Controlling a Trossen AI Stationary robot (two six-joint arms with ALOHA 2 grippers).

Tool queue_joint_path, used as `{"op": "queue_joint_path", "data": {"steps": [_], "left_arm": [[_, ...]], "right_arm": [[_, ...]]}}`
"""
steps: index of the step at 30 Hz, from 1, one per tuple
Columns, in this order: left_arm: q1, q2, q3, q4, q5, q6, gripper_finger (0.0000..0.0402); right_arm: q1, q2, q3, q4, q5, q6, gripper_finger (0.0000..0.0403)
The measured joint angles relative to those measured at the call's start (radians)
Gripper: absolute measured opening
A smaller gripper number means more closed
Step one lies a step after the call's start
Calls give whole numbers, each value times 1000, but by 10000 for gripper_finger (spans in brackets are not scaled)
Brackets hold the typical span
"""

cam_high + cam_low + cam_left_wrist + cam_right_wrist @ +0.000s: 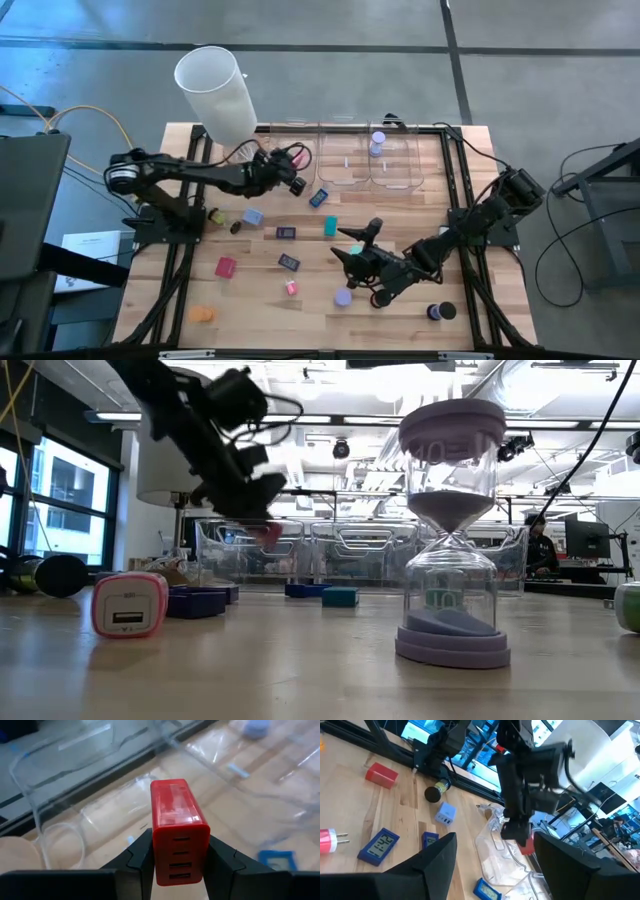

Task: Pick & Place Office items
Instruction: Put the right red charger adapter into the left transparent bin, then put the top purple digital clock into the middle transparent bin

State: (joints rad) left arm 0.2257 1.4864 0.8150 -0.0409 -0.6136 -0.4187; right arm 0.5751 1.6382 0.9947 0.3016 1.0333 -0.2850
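My left gripper [290,168] is raised near the far edge, beside the clear bins [345,160], and is shut on a red block [177,820] with slots in its end face. The low view shows the block [265,532] in the air in front of the bins. My right gripper [355,250] hovers open over the middle of the table, touching nothing. Loose on the wood lie a lavender block [252,215], a second red block [226,267], a pink piece [291,288], dark blue rectangles [290,262], a teal piece [330,227] and a black disc [236,227]. My left gripper pinches the red block between its two fingers [142,860], one on each long side wall near the slotted end [180,865]. The rest of the block sticks out ahead of the fingers. It is lifted clear of the table, above the clear plastic of a bin.
A tall white cylinder [215,90] stands at the far left corner. A lavender piece [377,143] sits in one bin. A lavender hourglass [452,530] stands near the low camera, and a pink charger [130,605] lies to its left. An orange piece [203,314] and a dark disc [440,312] lie near the front edge.
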Motion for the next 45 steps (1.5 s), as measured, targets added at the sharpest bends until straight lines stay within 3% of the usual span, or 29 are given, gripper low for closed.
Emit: {"op": "queue_joint_path", "data": {"steps": [15,21,26,30,36,38,45], "left_arm": [[43,65,0,76,12,13,159],[-1,16,18,68,16,150,161],[-109,-86,53,3,21,287,161],[-210,-175,83,-147,140,340,162],[-312,-272,84,-301,524,342,162],[-336,-274,84,-331,605,343,162],[-378,-208,82,-432,542,443,162]], "right_arm": [[0,0,0,-10,-47,5,254],[1,0,0,-10,-43,5,254],[1,0,0,-12,-39,5,254],[1,0,0,-14,-39,5,254],[3,0,0,-18,-41,26,254],[3,0,0,-17,-41,27,254],[3,0,0,-13,-46,31,254]]}}
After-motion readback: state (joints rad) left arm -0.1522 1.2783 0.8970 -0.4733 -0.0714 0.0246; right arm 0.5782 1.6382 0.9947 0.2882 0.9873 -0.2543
